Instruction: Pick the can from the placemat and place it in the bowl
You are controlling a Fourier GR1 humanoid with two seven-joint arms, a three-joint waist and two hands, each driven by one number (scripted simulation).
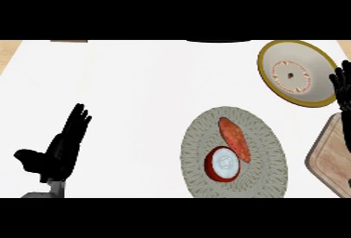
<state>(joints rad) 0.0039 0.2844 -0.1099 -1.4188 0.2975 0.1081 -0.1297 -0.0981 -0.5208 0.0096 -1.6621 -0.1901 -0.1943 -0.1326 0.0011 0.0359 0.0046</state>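
The left hand point(58, 151) is showing as matt black all over, with slim fingers and a thick, blunt thumb branching from a broad palm, far to the left of the round placemat point(264, 179). Below its wrist, a short piece of grey forearm point(56, 188) is appearing, boxy and plain. The right hand point(342, 90) is showing only as black fingers up and to the right of that placemat.

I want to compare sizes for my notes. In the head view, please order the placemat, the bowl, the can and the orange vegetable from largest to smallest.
1. placemat
2. bowl
3. can and orange vegetable: these look similar in area, so I do not rank them.
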